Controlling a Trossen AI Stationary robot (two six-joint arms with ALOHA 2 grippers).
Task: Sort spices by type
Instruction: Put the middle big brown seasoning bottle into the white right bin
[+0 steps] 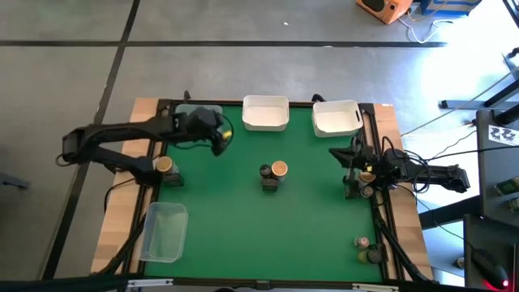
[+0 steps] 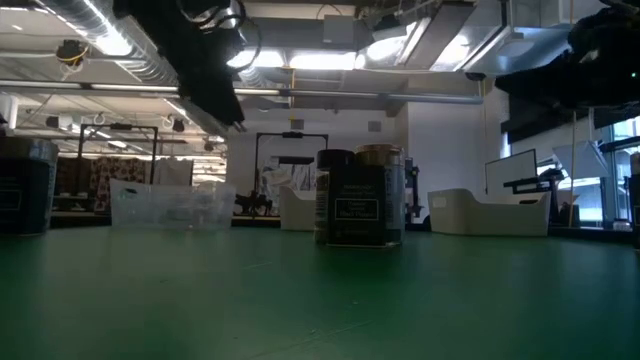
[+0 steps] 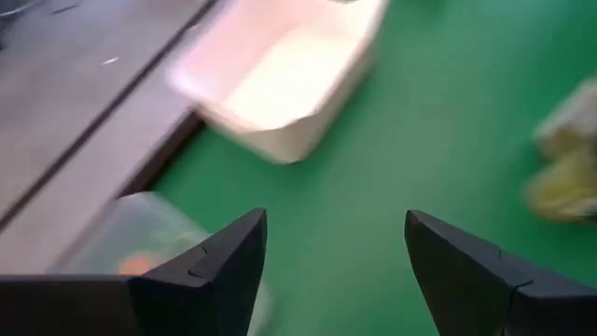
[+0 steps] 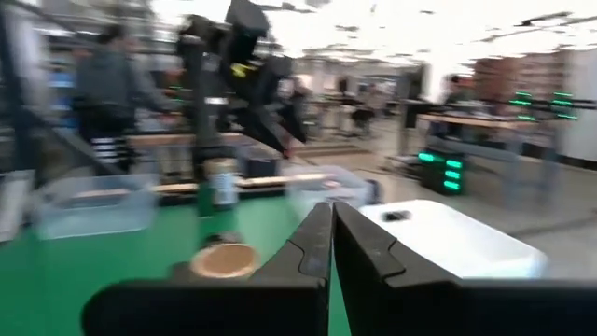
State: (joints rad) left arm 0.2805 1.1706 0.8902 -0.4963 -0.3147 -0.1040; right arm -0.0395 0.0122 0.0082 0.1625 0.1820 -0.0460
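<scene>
Three spice containers stand together mid-table, a dark-lidded jar, a tan-lidded one (image 1: pixel 280 169) and a black tin; the low view shows all three (image 2: pixel 360 195) upright. Another tan-lidded jar (image 1: pixel 165 165) stands at the left edge beside a dark one (image 1: pixel 175 179). More jars sit by the right edge (image 1: pixel 366 177) and at the near right corner (image 1: pixel 366 248). My left gripper (image 1: pixel 219 144) (image 3: pixel 336 224) hangs open and empty above the far left of the mat, next to a clear tub (image 1: pixel 195 122). My right gripper (image 1: pixel 349 161) (image 4: pixel 331 233) is shut at the right side, holding nothing.
Two white tubs (image 1: pixel 265 113) (image 1: pixel 336 117) stand along the far edge. Another clear tub (image 1: pixel 165 231) lies at the near left corner. Wooden rails and cables run along both sides of the mat. Bare green mat lies around the middle three containers.
</scene>
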